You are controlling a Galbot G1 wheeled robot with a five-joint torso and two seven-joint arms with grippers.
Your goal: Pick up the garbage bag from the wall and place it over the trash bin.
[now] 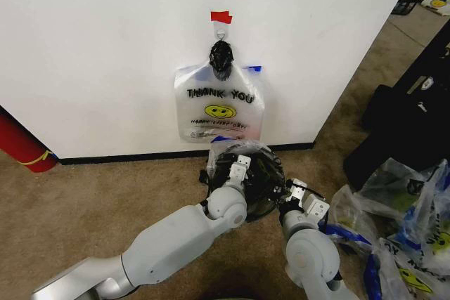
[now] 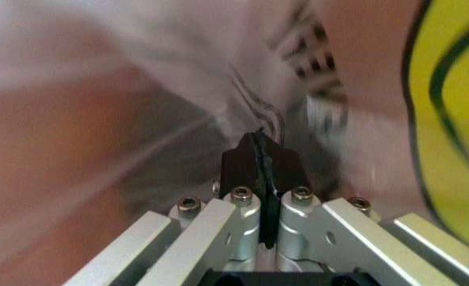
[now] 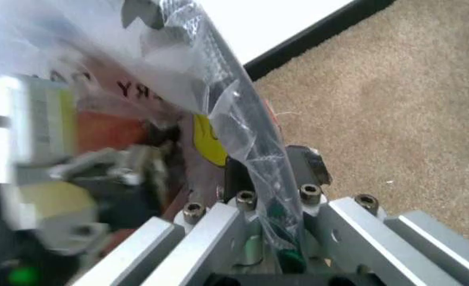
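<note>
Head view: brown carpet floor (image 1: 91, 201) meets the white wall (image 1: 91, 47); both arms hold the garbage bag (image 1: 242, 151) over the trash bin (image 1: 264, 194); left wrist view: left end effector (image 2: 260, 156) closed on plastic; right wrist view: right end effector (image 3: 270, 173) pinching a bag fold.

Thin, glossy, crinkled clear plastic of the garbage bag (image 3: 226, 113) drapes the black trash bin (image 1: 261, 191), pinched between black-tipped metal fingers (image 3: 322, 220), above rough tan carpet (image 1: 91, 209) and a smooth matt white wall (image 1: 105, 47).
</note>
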